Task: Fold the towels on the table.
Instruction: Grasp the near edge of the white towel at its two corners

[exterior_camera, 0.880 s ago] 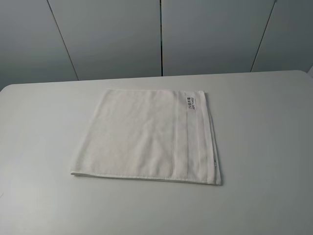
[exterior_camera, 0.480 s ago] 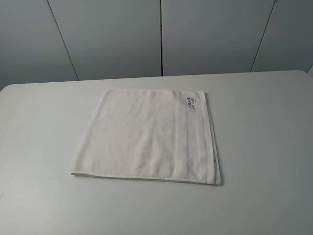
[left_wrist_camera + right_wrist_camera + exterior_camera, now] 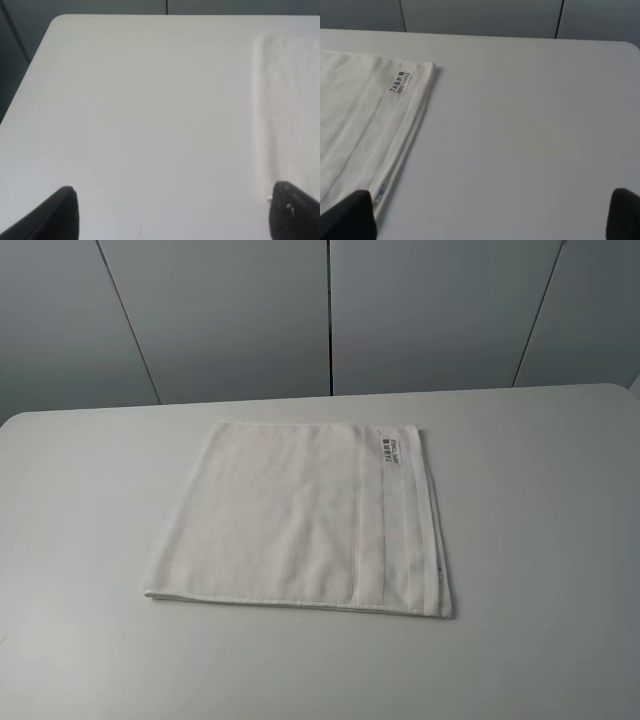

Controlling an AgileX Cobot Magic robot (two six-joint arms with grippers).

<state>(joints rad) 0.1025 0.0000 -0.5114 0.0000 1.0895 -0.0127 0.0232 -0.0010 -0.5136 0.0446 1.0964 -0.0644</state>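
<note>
Towel: the white towel (image 3: 300, 515) lies flat, a rough square, mid-table (image 3: 540, 500); its label (image 3: 389, 450) sits at the far right corner.
Towel edges: the near edge is straight, the right edge shows stacked layers, and a stripe band (image 3: 370, 530) runs along the right side.
Open room: wide tabletop to the left and right, with narrower strips near and far.
Left gripper (image 3: 175, 200): spread wide, grasping nothing, beside the towel's left edge.
Right gripper (image 3: 490, 200): spread wide, empty, beside the towel's right edge.
Surface: smooth, plain white, with rounded far corners.
Room: grey wall panels (image 3: 230, 310) with dark seams stand beyond the far edge.
</note>
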